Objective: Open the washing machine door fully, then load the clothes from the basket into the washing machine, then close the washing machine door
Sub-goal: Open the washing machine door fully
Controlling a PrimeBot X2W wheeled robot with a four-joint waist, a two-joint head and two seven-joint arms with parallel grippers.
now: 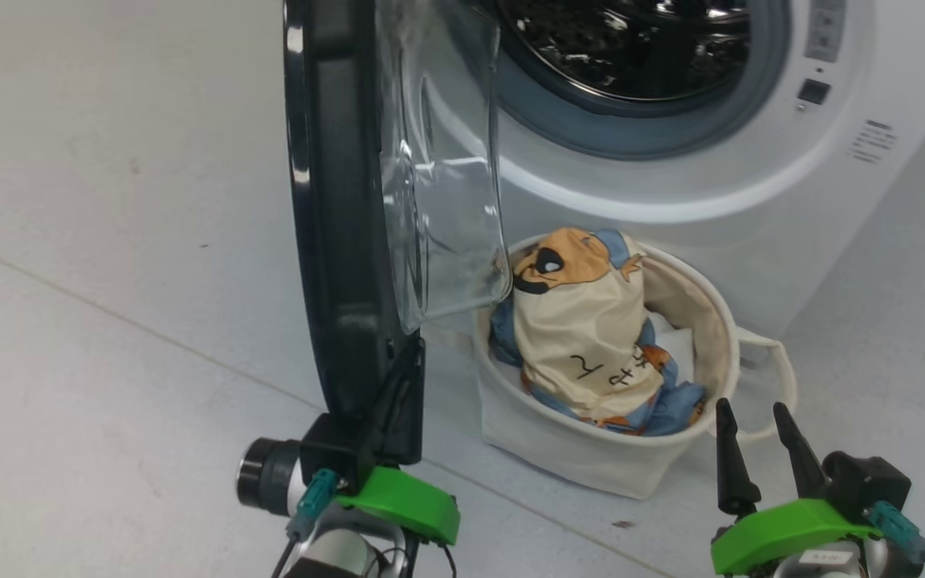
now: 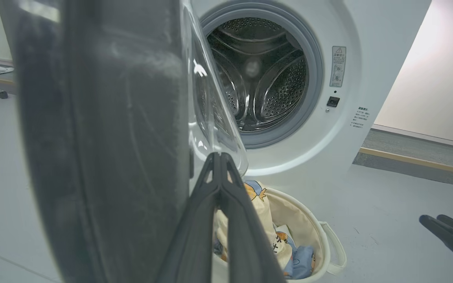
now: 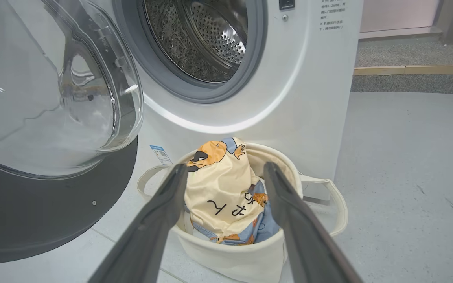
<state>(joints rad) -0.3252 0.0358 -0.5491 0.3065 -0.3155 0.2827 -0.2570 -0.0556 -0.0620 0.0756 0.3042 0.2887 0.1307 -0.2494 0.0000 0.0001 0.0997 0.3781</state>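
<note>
Right beside the black-rimmed glass washer door (image 1: 342, 241), cream-and-blue bear-print clothes (image 1: 583, 337) sit in a round off-white canvas basket (image 1: 583, 470). Left jaws clenched empty, right jaws wide; lifting could snag that door.

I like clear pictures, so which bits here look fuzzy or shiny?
Left wrist view: the washing machine door is close and smeary, and the shut left pincer is fuzzy. Head view: white streaks shine on the door's glass. Right wrist view: the open right pincer is blurry, the clothes sharp.
</note>
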